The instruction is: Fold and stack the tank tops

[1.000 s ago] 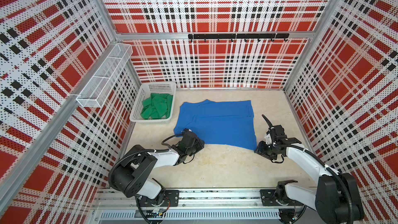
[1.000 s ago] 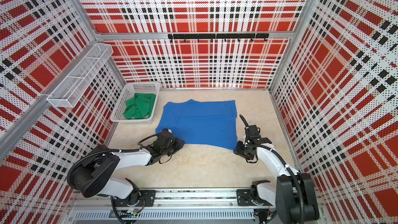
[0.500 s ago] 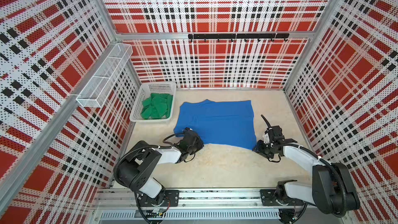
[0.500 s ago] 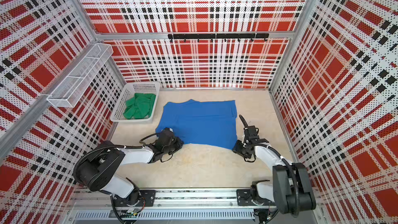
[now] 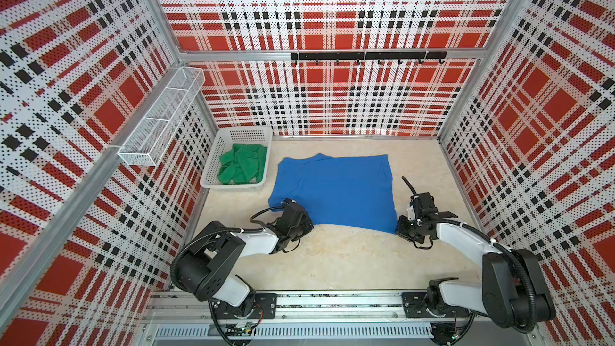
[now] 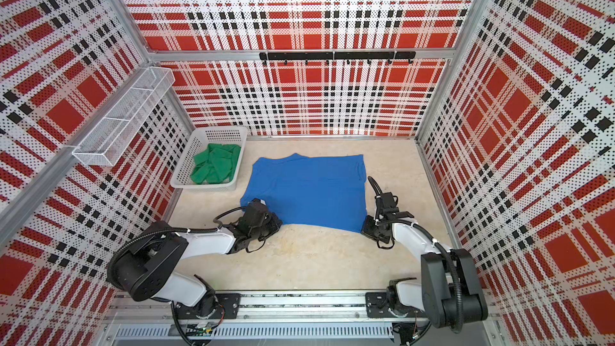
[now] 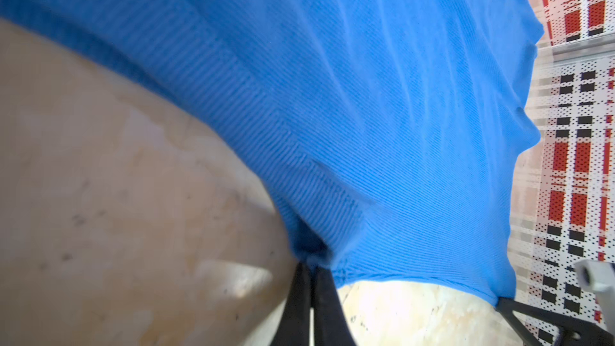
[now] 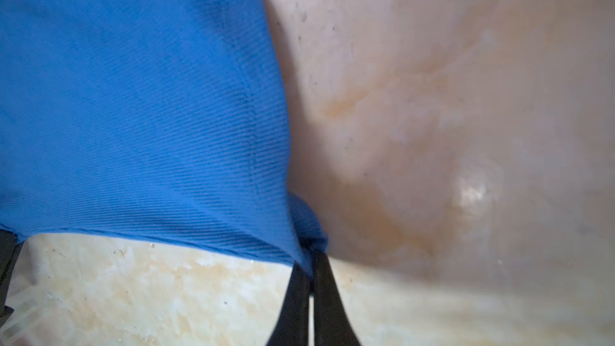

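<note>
Zero folds done: I clamp left gripper (image 7: pixel 312 267) and right gripper (image 8: pixel 310 269) on blue tank top (image 5: pixel 332 191) near corners; green tank top (image 5: pixel 243 164) in basket (image 5: pixel 233 187).

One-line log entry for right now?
left gripper: shut on blue tank top, near-left edge | right gripper: shut on its near-right corner | green tank top: crumpled in basket | stack: none yet

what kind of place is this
Probably a robot test cell, not a home: plaid perforated walls enclose the tabletop, two robot arms sit on a front rail, and a blue tank top lies spread between them.
</note>
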{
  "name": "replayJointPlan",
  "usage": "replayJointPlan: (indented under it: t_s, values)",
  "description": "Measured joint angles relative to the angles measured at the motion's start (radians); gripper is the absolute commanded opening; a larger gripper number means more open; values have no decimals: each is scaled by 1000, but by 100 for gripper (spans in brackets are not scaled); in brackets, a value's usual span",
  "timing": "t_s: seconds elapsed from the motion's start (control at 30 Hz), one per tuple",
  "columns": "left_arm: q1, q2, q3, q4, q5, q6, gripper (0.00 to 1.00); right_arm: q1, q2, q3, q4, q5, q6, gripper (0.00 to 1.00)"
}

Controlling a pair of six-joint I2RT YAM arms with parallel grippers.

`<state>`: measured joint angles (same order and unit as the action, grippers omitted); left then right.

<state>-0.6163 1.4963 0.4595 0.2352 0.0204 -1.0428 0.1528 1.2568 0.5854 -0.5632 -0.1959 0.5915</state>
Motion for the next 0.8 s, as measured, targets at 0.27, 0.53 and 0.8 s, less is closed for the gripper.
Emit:
replayJointPlan:
  t_s: [0.27,0.53,0.8]
  values:
    - [-26,-101,-19,-130,-29,0,0,74,-113,39,-195,33,35,0]
    - [-53,-187,-54,-232,-50,-8,0,95,-193,60,-349,24,63,0]
    - [-50,-188,89,-409,-90,83,0,95,-129,170,-393,28,39,0]
